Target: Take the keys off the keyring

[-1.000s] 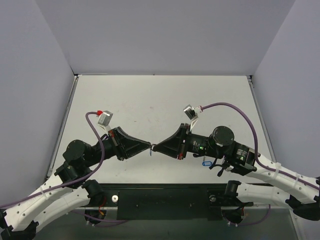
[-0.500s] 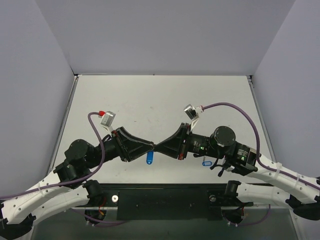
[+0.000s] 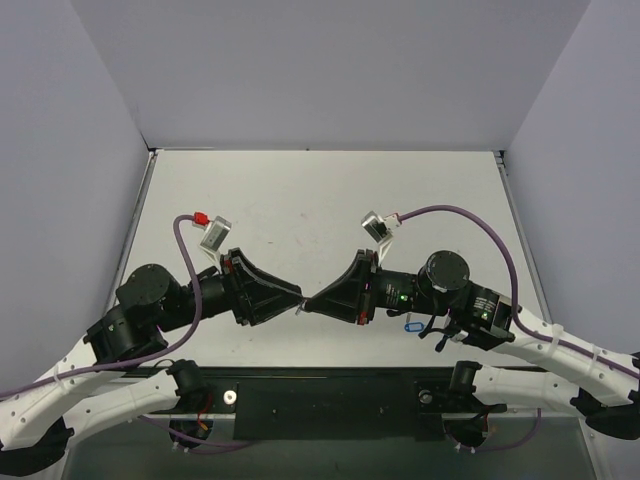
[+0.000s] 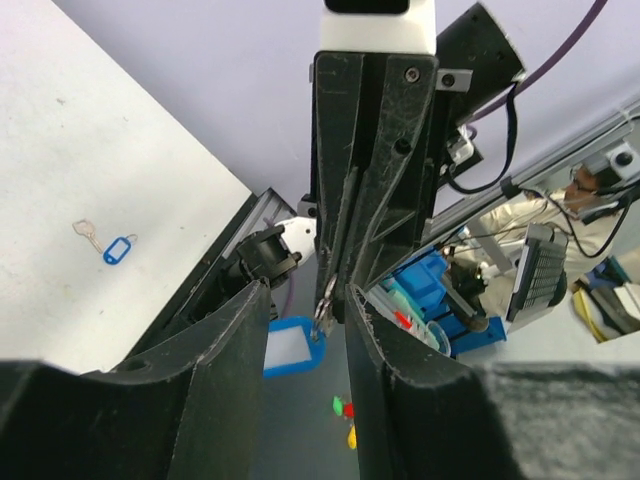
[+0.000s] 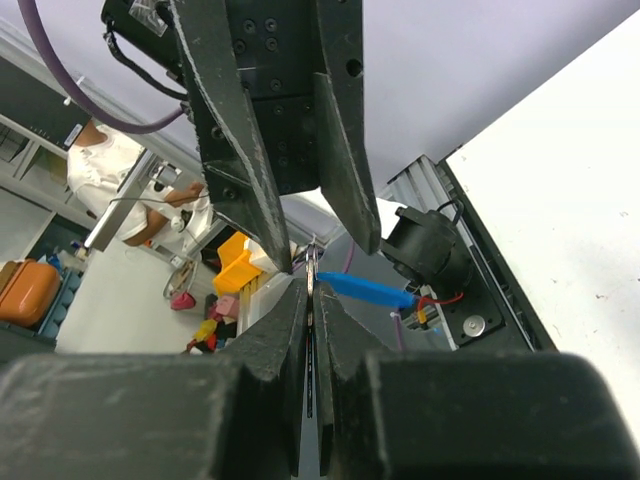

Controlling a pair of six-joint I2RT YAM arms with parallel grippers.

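Observation:
My right gripper is shut on the thin metal keyring, held edge-on above the table. Its blue tag hangs from the ring. In the left wrist view a small silvery piece pokes out of the right fingers; I cannot tell whether it is a key or the ring. My left gripper faces the right one tip to tip. It is open, with one finger on each side of that piece and no contact showing. The top view hides the held ring's blue tag.
A second small key on a blue-tagged ring lies on the white table. Its tag shows beside the right arm in the top view. The table's front edge and the black base plate lie just below the grippers.
The left gripper was shut a second ago and has opened. The blue tag swung into sight below the tips half a second ago and is hidden again from above. The left arm drew back slightly.

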